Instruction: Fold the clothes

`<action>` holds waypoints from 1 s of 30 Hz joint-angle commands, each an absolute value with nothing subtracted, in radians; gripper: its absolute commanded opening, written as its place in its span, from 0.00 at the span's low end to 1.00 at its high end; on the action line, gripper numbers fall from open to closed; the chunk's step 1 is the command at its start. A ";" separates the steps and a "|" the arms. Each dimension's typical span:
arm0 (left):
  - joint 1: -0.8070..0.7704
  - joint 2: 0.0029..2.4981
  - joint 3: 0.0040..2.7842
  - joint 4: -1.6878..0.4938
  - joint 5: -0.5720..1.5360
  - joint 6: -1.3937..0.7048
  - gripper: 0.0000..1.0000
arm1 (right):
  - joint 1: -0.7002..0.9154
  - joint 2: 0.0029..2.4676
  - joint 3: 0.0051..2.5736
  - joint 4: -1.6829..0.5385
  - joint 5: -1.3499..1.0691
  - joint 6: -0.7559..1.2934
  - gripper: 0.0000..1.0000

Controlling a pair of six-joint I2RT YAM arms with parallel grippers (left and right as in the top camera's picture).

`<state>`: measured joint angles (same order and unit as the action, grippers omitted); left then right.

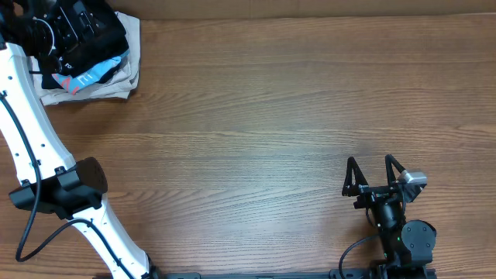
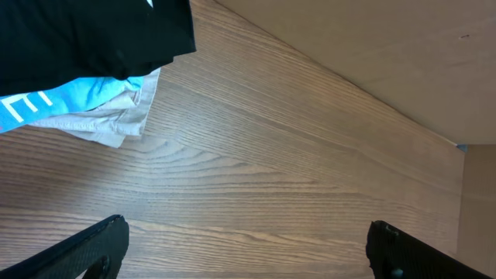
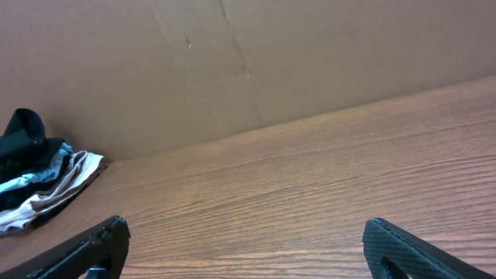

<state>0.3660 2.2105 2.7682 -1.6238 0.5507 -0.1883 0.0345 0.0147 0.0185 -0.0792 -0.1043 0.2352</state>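
Note:
The black garment point(image 1: 115, 37) lies on top of a pile at the table's far left corner. It also shows in the left wrist view point(image 2: 85, 35) and, far off, in the right wrist view point(image 3: 23, 132). My left gripper point(image 2: 248, 240) is open and empty, its fingers high above the table at the pile. In the overhead view its black wrist point(image 1: 68, 27) sits over the pile and is hard to tell from the fabric. My right gripper point(image 1: 370, 163) is open and empty near the front right edge; it also shows in the right wrist view point(image 3: 248, 240).
Under the black garment lie a light blue shirt point(image 1: 89, 76) with white lettering and a beige garment point(image 1: 116, 85). A brown cardboard wall point(image 3: 248, 62) runs along the table's far edge. The wooden table point(image 1: 256, 132) spreads between the pile and the right arm.

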 commanded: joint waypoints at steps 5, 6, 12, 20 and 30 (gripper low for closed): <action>0.350 2.210 2.772 -1.626 0.544 -0.169 1.00 | 0.040 0.007 0.008 -0.075 -0.097 0.236 1.00; 0.346 2.210 2.768 -1.626 0.504 -0.154 1.00 | 0.040 0.007 0.008 -0.075 -0.097 0.236 1.00; 0.305 2.032 2.451 -1.487 0.416 -0.150 1.00 | 0.040 0.007 0.008 -0.075 -0.097 0.236 1.00; 0.161 1.486 1.602 -0.821 0.384 0.100 1.00 | 0.040 0.007 0.008 -0.075 -0.097 0.236 1.00; 0.071 0.896 0.974 -0.507 0.224 0.120 1.00 | 0.040 0.007 0.008 -0.075 -0.097 0.236 1.00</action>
